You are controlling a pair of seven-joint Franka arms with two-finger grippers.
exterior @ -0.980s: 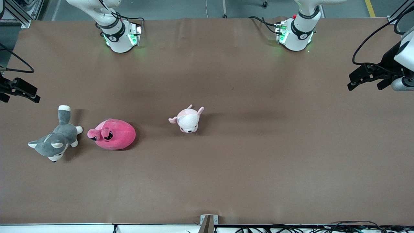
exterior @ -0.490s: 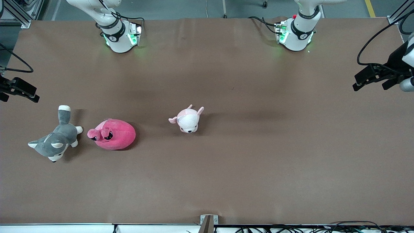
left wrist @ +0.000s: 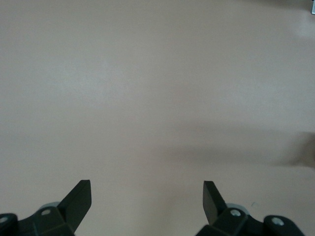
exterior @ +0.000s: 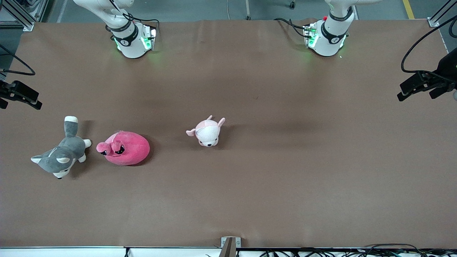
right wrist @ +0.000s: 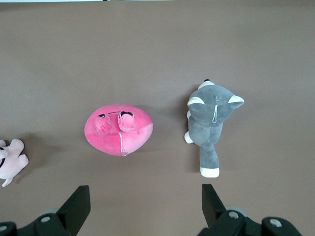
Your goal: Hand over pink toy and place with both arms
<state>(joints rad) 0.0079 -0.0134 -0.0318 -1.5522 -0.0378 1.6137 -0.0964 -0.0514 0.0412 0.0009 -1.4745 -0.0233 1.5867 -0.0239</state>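
Hot-pink toy; grey-white husky; brown table.

No readable txt, labels, brands, nos. or signs in any view. Small dark marks on the black collars of both arm bases, too small to read.
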